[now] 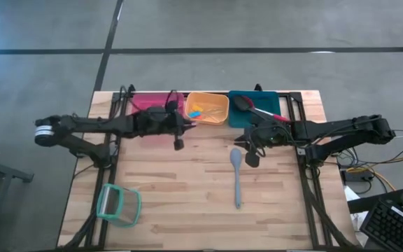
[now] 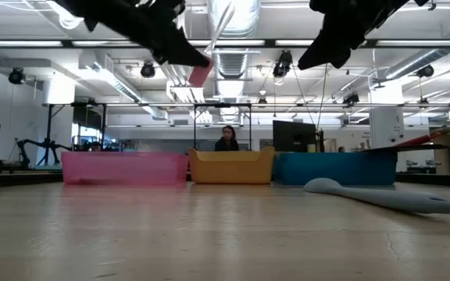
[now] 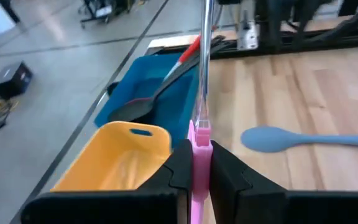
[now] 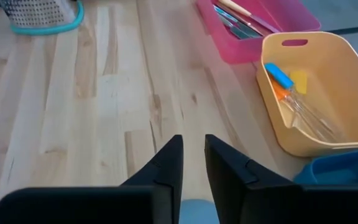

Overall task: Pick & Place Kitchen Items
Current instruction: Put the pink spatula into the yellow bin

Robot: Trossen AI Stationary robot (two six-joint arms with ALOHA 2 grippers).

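Note:
My left gripper (image 3: 199, 152) is shut on a slim tool with a pink handle and a metal shaft (image 3: 205, 56), held in the air near the orange bin (image 1: 207, 107). A grey-blue spoon (image 1: 237, 178) lies flat on the table to the right of centre. My right gripper (image 4: 193, 146) hangs above the spoon's bowl (image 4: 197, 213), its fingers a narrow gap apart with nothing between them. The teal bin (image 1: 255, 108) holds a black spoon and a red-handled tool. The orange bin holds small blue and yellow pieces (image 4: 284, 78). My left gripper pinches the tool's pink handle (image 3: 199, 134) between its two fingers. The fingers come nearly level from the table's left and lie across the tool. The metal shaft sticks up from the fingertips, and the tool is lifted clear of the table (image 2: 200, 75).
Pink (image 1: 149, 105), orange and teal bins stand in a row along the far edge; the pink one holds slim utensils (image 4: 241, 22). A clear container with a teal rim (image 1: 117, 204) lies near the front left. A person (image 2: 226, 139) sits beyond the table.

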